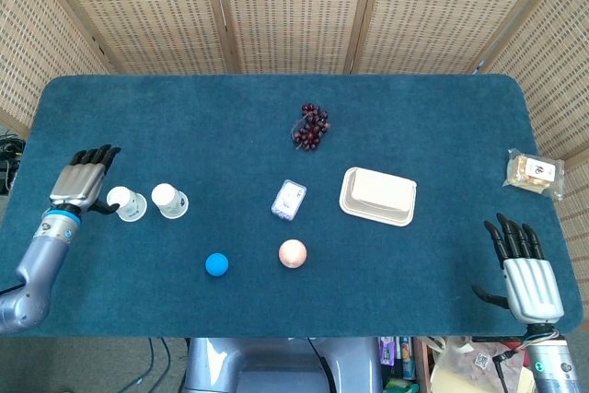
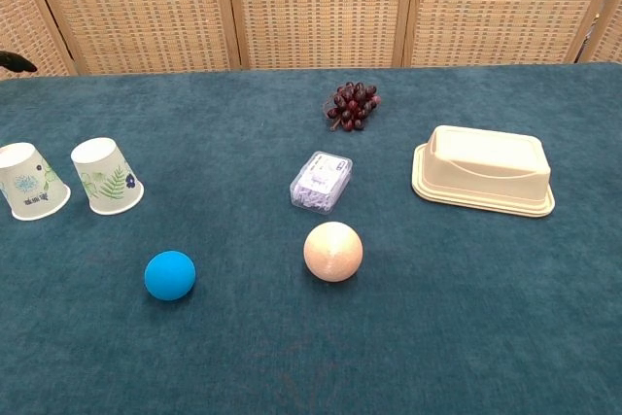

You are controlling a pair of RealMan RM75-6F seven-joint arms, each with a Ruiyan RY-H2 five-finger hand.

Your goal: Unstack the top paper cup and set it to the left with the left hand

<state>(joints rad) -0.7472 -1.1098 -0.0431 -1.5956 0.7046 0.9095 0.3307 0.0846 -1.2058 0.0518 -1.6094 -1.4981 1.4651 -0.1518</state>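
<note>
Two white paper cups with leaf prints stand upside down side by side on the blue table. The left cup (image 1: 125, 203) (image 2: 32, 181) sits just left of the other cup (image 1: 169, 201) (image 2: 106, 175). My left hand (image 1: 81, 178) is open, fingers spread, right beside the left cup's outer side and holding nothing; the chest view shows only a dark fingertip (image 2: 17, 62) at the left edge. My right hand (image 1: 526, 266) rests open near the table's front right corner, far from the cups.
A blue ball (image 1: 216, 264) and a peach ball (image 1: 293, 253) lie toward the front. A small clear box (image 1: 289, 199), a bunch of dark grapes (image 1: 311, 126), a cream lidded tray (image 1: 378, 196) and a snack packet (image 1: 535, 172) lie further right.
</note>
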